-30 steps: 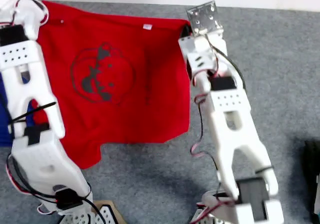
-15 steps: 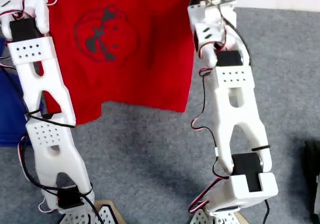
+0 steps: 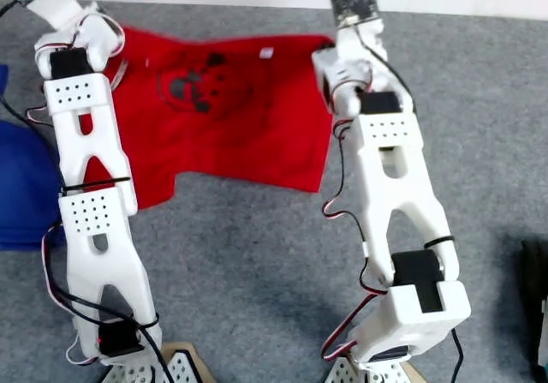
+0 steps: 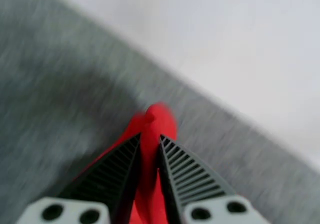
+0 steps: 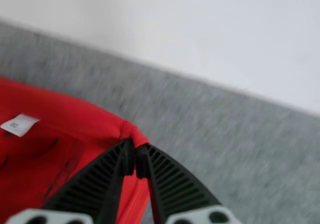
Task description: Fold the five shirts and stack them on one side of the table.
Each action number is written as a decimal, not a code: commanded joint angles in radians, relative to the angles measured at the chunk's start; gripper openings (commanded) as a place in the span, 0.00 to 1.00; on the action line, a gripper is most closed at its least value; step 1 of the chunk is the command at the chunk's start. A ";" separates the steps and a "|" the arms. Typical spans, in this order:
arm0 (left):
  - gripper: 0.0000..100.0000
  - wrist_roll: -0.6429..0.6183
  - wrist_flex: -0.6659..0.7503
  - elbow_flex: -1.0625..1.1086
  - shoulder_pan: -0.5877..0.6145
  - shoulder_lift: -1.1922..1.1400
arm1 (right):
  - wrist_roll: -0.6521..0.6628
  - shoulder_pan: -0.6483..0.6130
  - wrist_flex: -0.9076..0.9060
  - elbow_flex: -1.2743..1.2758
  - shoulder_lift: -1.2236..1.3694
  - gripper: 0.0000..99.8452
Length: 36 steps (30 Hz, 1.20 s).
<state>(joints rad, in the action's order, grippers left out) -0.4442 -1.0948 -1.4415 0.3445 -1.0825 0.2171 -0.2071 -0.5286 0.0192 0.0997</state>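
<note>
One red shirt [image 3: 240, 134] is in hand, pinched along one long side, at the sleeve end and the hem corner. The left gripper [image 4: 150, 136] is closed on the bunched sleeve end, and the right gripper [image 5: 131, 151] is closed on the hem corner, just beside the side-seam tag [image 5: 17, 125].

A second ago the shirt hung large and close beneath the high camera. Half a second ago its held edge ran past the top of that view. Now the whole held edge is back in sight and reads smaller and lower, and it is stretched taut between the two grippers near the far edge of the counter [image 3: 257, 272]. Both arms have extended further away from their bases. The other long side and one sleeve appear to rest on the counter.

My judgement is that the shirt is being laid out flat ahead of its first fold, so folding has not begun and no stack exists yet.

As for holders, the counter alone carries things. The red shirt lies across its far middle. A blue cloth [image 3: 21, 186], possibly another shirt, sits at the left arm's side. A dark object [image 3: 535, 297] I cannot identify sits at the opposite edge, well apart from the shirt. A white wall [image 5: 200, 33] rises behind.
</note>
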 commanded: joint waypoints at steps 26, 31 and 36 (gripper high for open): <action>0.01 0.287 -0.694 0.274 0.136 0.252 | -0.147 -0.119 -0.524 -0.027 -0.036 0.01; 0.01 0.330 -0.687 0.644 0.108 0.441 | -0.147 -0.148 -0.585 -0.025 -0.117 0.01; 0.01 0.330 -0.666 0.855 0.111 0.558 | -0.147 -0.147 -0.579 0.039 -0.140 0.01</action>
<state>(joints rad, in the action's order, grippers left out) -0.1235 -1.7791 -0.7219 0.4718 -0.6605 0.0806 -0.3483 -1.1070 0.0499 0.0169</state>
